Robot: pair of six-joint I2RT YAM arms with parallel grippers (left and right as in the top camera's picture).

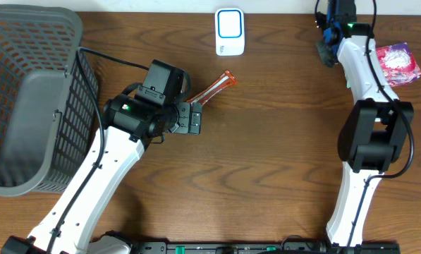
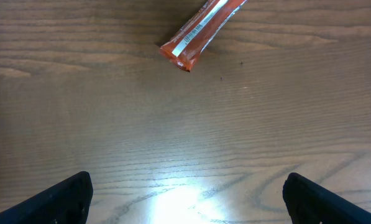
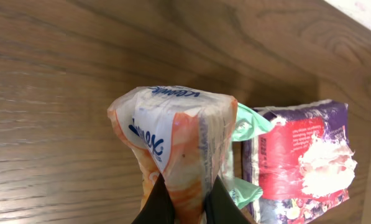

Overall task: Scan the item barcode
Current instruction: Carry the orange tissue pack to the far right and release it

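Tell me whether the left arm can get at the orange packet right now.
Probably yes: the left gripper stands open, the orange packet lies on bare table just ahead, nothing between them.

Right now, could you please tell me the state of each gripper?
Left gripper: open, holding nothing.
Right gripper: closed on a Kleenex tissue pack.
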